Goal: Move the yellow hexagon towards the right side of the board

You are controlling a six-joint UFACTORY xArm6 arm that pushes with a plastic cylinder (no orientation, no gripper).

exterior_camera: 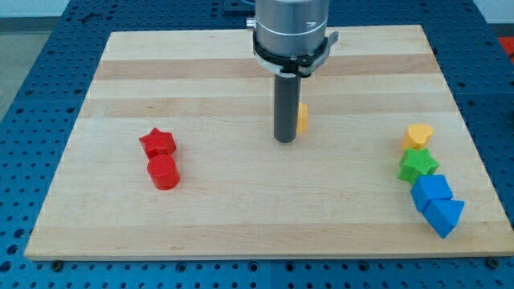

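Observation:
The yellow hexagon [302, 117] sits near the middle of the board, mostly hidden behind my rod; only its right edge shows. My tip [285, 140] rests on the board just left of and touching or nearly touching the hexagon. A second yellow block [418, 135], heart-like in shape, lies at the view's right.
A green star [418, 165] and two blue blocks [432, 190] [444, 215] lie in a column below the second yellow block at the right. A red star [157, 143] and a red cylinder [164, 171] sit at the left. The wooden board [241, 225] ends near the right blocks.

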